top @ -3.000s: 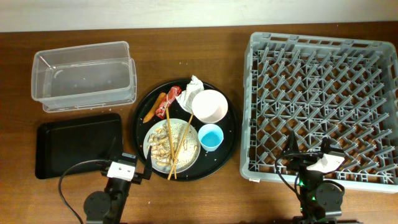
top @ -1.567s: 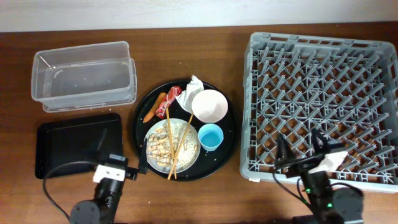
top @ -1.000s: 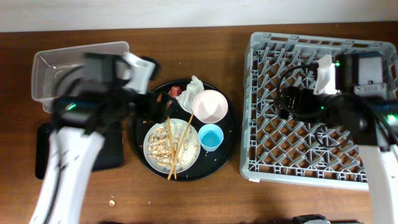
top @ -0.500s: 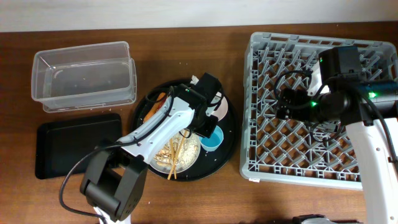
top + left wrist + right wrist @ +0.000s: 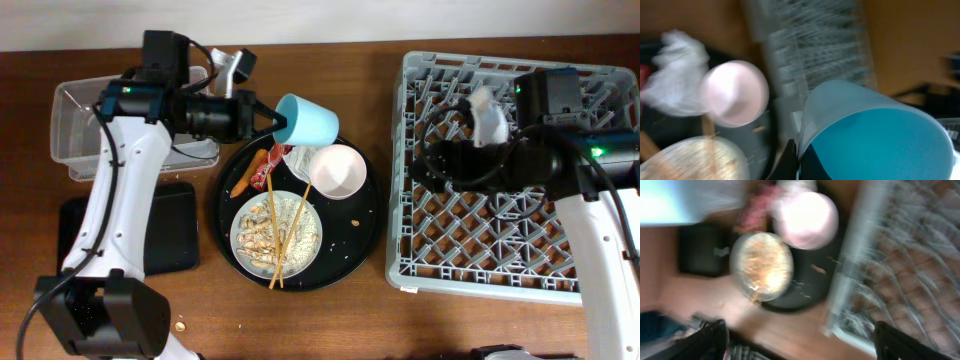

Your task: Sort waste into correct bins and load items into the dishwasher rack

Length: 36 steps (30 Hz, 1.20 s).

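From overhead, the small light-blue cup (image 5: pixel 308 118) is seen held above the far rim of the round black tray (image 5: pixel 362 235). It is tipped on its side, and its pale, smooth outer wall is turned to the camera. Its rim is pinched by the left gripper (image 5: pixel 277 121), which is closed on it. On the tray are laid a white bowl (image 5: pixel 337 170), a white plate (image 5: pixel 305 225) with pale noodle scraps (image 5: pixel 256 238), crossed by wooden chopsticks (image 5: pixel 271 250). Beside them are a red wrapper (image 5: pixel 270 165), an orange sausage piece (image 5: pixel 246 176) and a white tissue (image 5: pixel 303 153) partly covered by the cup. A clear tub (image 5: pixel 130 125) and a black rectangular tray (image 5: pixel 110 235) are set to the left and the grey rack (image 5: pixel 520 200) to the right, all on a dark wooden table (image 5: pixel 350 320). A pale wall (image 5: pixel 320 20) is seen along the top. The right arm (image 5: pixel 600 255) is stretched over the rack.

In the left wrist view, the lower right is filled by the cup, and its inside is shown as a deeper blue. One dark finger (image 5: pixel 790 159) is pressed to its rim.

The right wrist view is badly blurred. The right gripper (image 5: pixel 800 332) is spread wide with nothing held between its fingers.
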Tool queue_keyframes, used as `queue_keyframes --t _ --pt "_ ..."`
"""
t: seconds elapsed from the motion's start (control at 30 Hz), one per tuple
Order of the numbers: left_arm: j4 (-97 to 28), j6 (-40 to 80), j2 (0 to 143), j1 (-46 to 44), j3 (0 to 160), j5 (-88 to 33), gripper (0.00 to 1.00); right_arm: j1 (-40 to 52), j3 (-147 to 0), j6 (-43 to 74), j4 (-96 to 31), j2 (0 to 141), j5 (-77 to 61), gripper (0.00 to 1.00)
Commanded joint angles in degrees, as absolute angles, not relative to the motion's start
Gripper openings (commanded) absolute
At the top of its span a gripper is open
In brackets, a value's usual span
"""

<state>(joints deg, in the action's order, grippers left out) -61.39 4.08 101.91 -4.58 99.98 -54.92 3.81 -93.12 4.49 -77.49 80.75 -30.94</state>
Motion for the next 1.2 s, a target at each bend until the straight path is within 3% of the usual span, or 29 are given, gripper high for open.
queue_keyframes --t 0.0,0.1,0.23,0.33,0.5,0.57,0.63,0.73,0.77,0.8,0.83,0.9,0.93,1.03,1.17 --pt "-61.2 1.7 102.4 -4.0 100.3 -77.4 0.00 4.1 -93.1 -5.6 -70.0 80.8 -60.5 0.91" --pt "-61.3 1.7 102.4 -4.9 100.3 -80.2 0.00 6.8 -93.1 -4.8 -61.8 80.8 -67.1 0.90" --pt "-61.3 1.7 102.4 -7.8 100.3 -83.3 0.01 13.9 -93.1 1.0 -52.4 81.0 -54.8 0.90" --pt "-61.5 1.7 102.4 -8.6 100.3 -87.5 0.01 15.8 -93.1 3.5 -50.7 81.1 -44.9 0.90" --pt "-61.7 1.8 102.4 -8.6 100.3 -90.2 0.00 15.8 -93.1 2.8 -50.4 83.2 -48.7 0.90" --pt "-61.7 1.7 102.4 -8.6 100.3 -90.2 0.00 15.8 -93.1 -4.3 -47.6 83.4 -65.2 0.86" --pt "-61.7 1.7 102.4 -8.6 100.3 -90.2 0.01 15.8 -93.1 -4.1 -47.1 83.4 -66.0 0.79" --pt "-61.7 1.7 102.4 -8.9 100.3 -89.8 0.01 15.8 -93.1 -4.0 -47.1 83.4 -65.6 0.57" --pt "-61.7 1.7 102.4 -9.1 100.3 -88.6 0.16 15.8 -93.1 -3.9 -47.2 83.4 -64.2 0.53" --pt "-61.7 1.7 102.4 -9.1 100.3 -87.6 0.74 15.7 -93.1 -2.5 -47.4 83.1 -60.7 0.52" --pt "-61.7 1.7 102.4 -9.1 100.3 -84.3 0.99 15.5 -93.1 -2.0 -49.1 81.3 -51.6 0.52" --pt "-61.7 1.7 102.4 -8.2 100.3 -70.4 0.99 10.7 -93.3 2.5 -54.7 75.0 -38.2 0.52" --pt "-61.7 1.7 102.4 -7.2 100.3 -64.4 0.99 2.4 -93.3 8.5 -62.2 69.7 -27.0 0.50" --pt "-61.7 1.7 102.4 -6.5 100.3 -61.4 0.99 -19.3 -93.3 12.9 -80.4 66.7 -5.7 0.50" --pt "-62.0 1.7 102.4 -6.5 100.3 -61.0 0.99 -28.9 -93.2 15.6 -88.0 76.3 -3.6 0.50"
